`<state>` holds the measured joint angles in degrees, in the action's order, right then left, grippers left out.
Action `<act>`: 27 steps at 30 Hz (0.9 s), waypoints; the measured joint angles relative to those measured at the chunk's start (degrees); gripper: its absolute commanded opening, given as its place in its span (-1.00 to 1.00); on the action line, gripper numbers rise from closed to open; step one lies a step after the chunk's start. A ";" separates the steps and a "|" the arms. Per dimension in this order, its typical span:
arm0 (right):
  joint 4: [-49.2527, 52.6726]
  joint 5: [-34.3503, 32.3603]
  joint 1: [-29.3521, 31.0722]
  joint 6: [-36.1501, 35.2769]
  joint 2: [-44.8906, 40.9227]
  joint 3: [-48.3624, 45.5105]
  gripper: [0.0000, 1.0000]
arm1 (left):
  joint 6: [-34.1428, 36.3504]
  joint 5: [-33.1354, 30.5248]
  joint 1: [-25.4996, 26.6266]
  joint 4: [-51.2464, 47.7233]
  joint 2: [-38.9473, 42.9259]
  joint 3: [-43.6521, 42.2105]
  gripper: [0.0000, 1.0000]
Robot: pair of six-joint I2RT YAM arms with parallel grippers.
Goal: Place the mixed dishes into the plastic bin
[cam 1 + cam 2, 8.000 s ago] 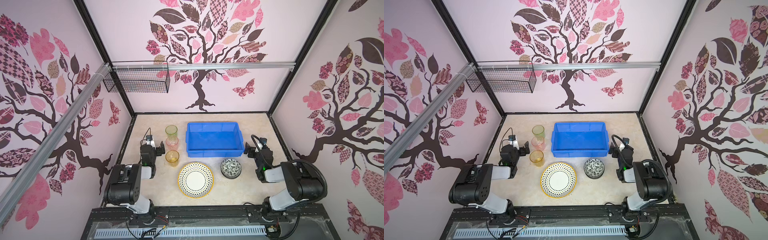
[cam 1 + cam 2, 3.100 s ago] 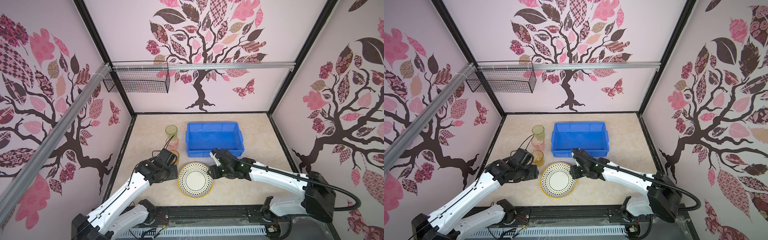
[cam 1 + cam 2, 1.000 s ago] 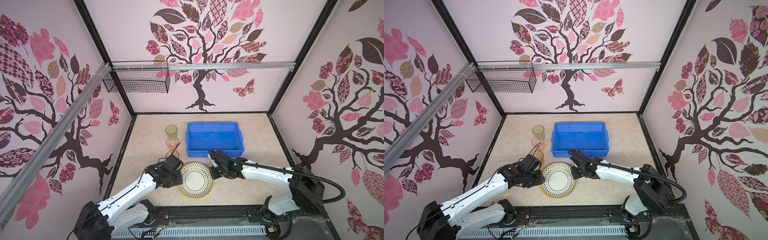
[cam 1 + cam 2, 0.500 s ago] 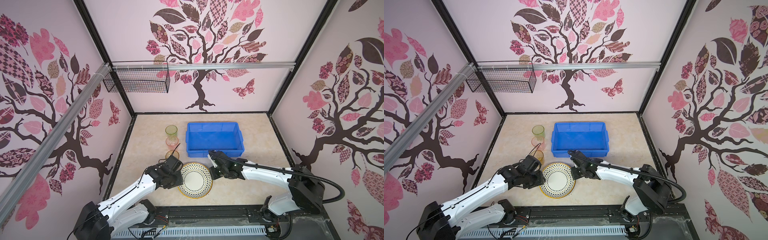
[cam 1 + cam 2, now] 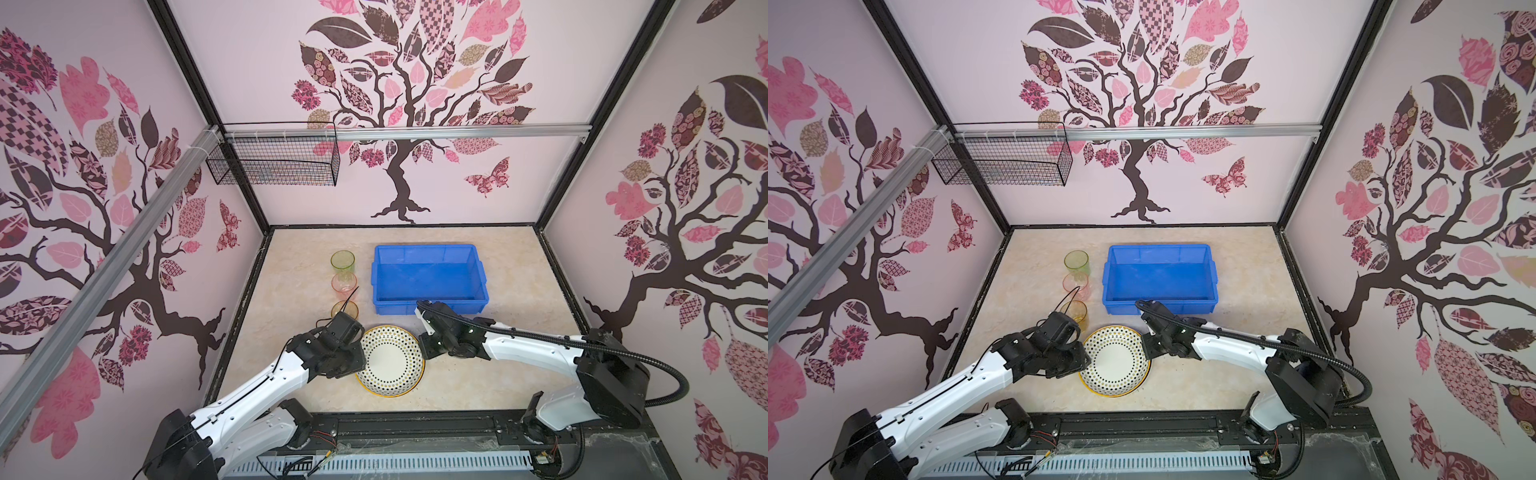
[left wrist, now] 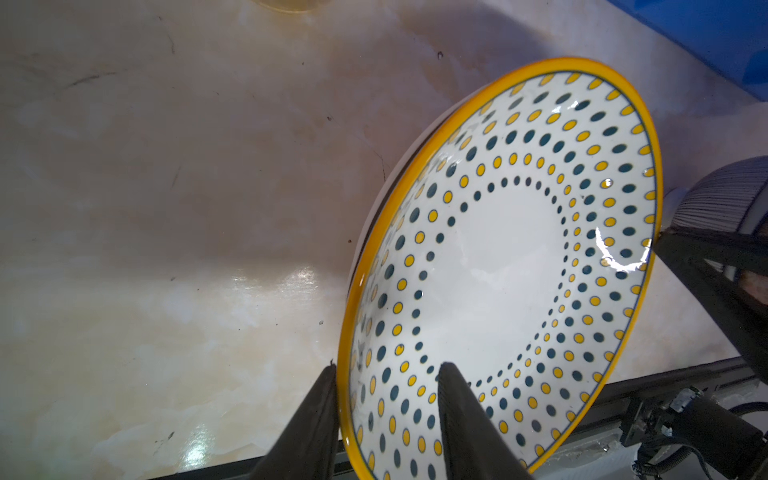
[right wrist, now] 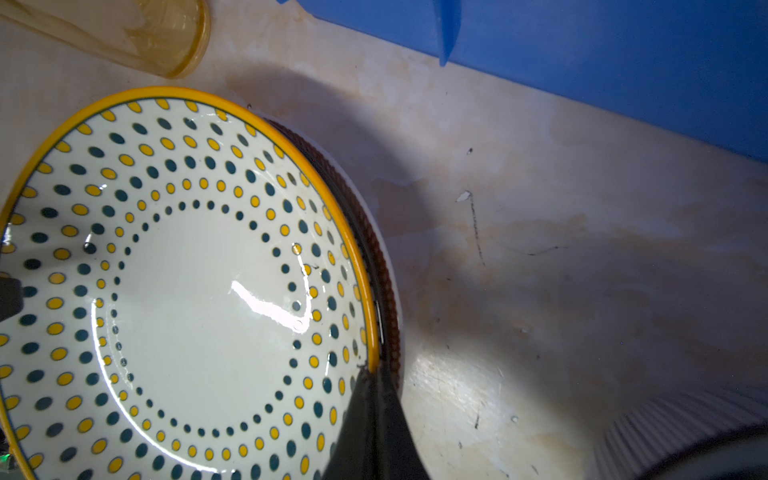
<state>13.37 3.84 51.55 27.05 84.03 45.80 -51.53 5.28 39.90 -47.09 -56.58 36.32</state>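
My right tool, clenched shut, held the rim of the dotted plate near the front edge of the counter, before the blue bin. My left tool straddled the opposite rim; whether it was clamped, I couldn't tell.

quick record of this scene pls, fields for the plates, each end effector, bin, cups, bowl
top plate: round white dotted plate with a yellow rim, one edge raised
under it: second plate with a dark patterned rim
left end effector: open, fingers straddling the dotted plate's rim
right end effector: shut, fingers gripping the opposite rim
bin: bright blue rectangular plastic bin, no dishes inside
cups: translucent green tumbler, pink tumbler, amber tumbler, in a row beside the bin
bowl: ribbed grey bowl, near the right end effector
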 measured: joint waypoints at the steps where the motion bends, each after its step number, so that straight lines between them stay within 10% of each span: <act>1: -0.04 0.00 0.00 0.00 0.00 -0.02 -0.88 | -0.17 0.15 0.00 0.15 0.13 -0.24 -0.18; 27: -0.98 1.16 -0.31 1.27 -0.13 -0.50 -0.88 | -3.54 2.45 0.00 1.29 4.94 -3.56 -0.35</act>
<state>12.38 4.99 51.24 28.32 83.90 45.30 -55.07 7.73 39.90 -45.80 -51.64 32.75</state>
